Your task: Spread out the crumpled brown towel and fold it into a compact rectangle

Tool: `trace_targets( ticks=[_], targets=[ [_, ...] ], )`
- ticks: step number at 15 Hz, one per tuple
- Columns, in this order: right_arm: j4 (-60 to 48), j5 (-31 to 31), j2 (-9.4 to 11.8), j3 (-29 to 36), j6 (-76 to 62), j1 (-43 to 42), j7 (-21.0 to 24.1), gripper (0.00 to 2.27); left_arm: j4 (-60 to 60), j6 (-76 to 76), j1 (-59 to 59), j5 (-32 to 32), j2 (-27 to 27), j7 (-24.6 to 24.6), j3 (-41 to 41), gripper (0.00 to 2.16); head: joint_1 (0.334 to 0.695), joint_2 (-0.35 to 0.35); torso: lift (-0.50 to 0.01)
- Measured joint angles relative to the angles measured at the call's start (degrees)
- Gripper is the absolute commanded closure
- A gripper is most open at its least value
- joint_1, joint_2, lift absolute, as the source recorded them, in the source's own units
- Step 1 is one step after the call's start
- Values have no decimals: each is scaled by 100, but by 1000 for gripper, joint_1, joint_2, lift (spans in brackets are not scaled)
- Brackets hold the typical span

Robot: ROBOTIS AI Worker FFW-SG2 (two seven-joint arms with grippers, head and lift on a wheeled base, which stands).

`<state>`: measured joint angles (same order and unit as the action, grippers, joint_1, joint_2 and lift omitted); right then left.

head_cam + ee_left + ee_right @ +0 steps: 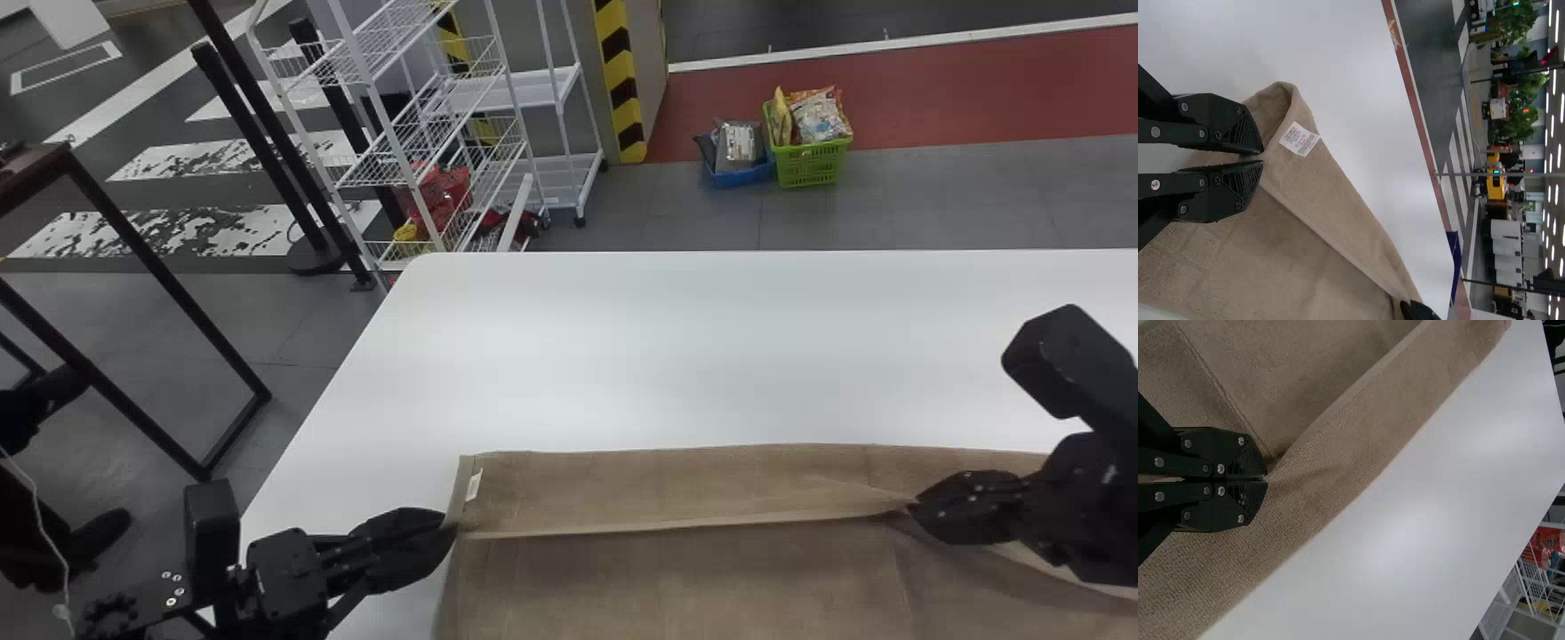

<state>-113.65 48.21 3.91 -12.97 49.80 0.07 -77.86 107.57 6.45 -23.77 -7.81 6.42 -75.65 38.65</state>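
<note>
pinching, left: my left gripper [444,532] has its two fingers closed on the towel near its far left corner, just beside a small white tag [473,484].
pinching, right: my right gripper [912,510] has its fingertips pressed together on a fold of the same cloth, well apart from the left grip.
towel: the brown towel [676,587] lies over the near part of the table, a raised edge running between my two grips; beyond that edge a paler strip reaches to the cloth's far side.
table: white, smooth top [640,356] with a rounded far left corner; a soft glare lies on its surface.
floor: grey tiles [942,204] beyond the table, then a red band [889,98] edged by a white line.
rack: white wire shelving [391,116] past the far left corner, red packages on a lower tier.
column: yellow and black hazard stripes [622,80] on its corner, between rack and baskets.
baskets: a green basket [812,166] with bagged goods, beside a blue basket [741,177], both on the floor.
dark frame: a table with slanting dark legs [160,258], left of mine.
distance: green plants [1521,113] and rows of ceiling lights [1550,193].
</note>
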Motion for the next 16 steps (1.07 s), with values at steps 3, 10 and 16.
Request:
trace_targets(
  ticks=[3,10,16],
  targets=[
    [-243,99,76,-31,48,92,-2,1116,174,37,-75,56,11,-315,94,1004,695,350,-127],
    [-626,383,267,-229,74,283,-1,1116,409,-139,-229,58,92,-1012,144,1004,695,350,-127],
    [-1209,687,473,-485,341,472,-2,1112,510,-541,-382,44,245,-1435,168,1001,695,350,-127]
  ],
)
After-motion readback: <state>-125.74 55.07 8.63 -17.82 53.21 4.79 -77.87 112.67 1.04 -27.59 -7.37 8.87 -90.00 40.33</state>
